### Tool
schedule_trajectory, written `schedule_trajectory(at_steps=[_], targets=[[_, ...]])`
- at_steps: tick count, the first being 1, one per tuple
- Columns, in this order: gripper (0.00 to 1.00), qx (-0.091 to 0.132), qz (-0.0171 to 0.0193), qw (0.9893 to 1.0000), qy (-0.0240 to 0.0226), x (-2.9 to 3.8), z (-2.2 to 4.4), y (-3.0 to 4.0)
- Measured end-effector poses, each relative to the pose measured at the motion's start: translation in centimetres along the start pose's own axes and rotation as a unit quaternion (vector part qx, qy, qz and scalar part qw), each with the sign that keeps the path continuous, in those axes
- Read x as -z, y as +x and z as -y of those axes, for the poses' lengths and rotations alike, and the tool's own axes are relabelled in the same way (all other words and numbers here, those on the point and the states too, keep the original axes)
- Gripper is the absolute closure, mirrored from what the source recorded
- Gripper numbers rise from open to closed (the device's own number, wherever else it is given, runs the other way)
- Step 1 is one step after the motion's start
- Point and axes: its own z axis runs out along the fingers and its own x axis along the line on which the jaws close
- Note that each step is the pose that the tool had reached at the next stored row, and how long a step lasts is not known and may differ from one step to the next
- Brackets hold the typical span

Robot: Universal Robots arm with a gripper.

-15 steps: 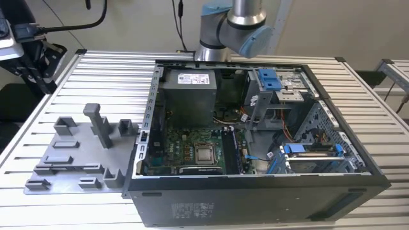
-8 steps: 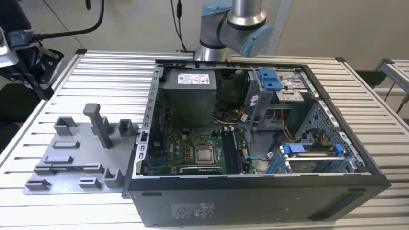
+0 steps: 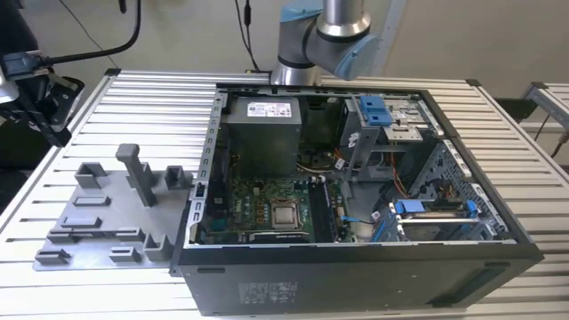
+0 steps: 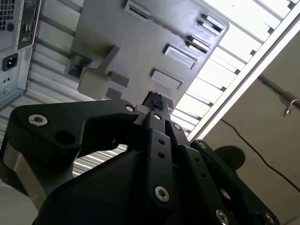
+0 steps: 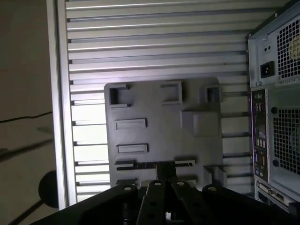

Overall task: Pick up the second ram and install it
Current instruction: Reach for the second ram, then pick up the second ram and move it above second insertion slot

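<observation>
A grey fixture plate (image 3: 106, 220) lies on the slatted table at the exterior view's left, beside the open computer case (image 3: 356, 200). In the plate's long slot a thin dark strip stands on edge, apparently the second ram (image 5: 138, 165) (image 4: 173, 29) (image 3: 98, 233). My gripper (image 3: 55, 133) hangs high above the table's left side, away from the case. In both wrist views its black fingers (image 4: 154, 101) (image 5: 164, 171) meet at the tips, shut, with nothing seen between them. In the first wrist view the fingertips cover the middle of the strip.
The fixture carries a tall post (image 3: 133, 170) and several low blocks. The case's motherboard (image 3: 266, 210) lies open with long black sockets (image 3: 324, 210) beside it. The case's rear panel (image 5: 276, 108) borders the fixture. The table's edge rail (image 5: 58, 103) runs nearby.
</observation>
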Motion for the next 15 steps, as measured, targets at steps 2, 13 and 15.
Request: schedule_trajectory(at_steps=[2, 13, 15], targets=[[0.89, 0.000, 0.0000, 1.0000, 0.0000, -0.06, 0.17, 0.03], [0.89, 0.000, 0.0000, 1.0000, 0.0000, -0.17, 0.37, 0.17], [0.89, 0.000, -0.0001, 1.0000, 0.0000, -0.17, 0.37, 0.17]])
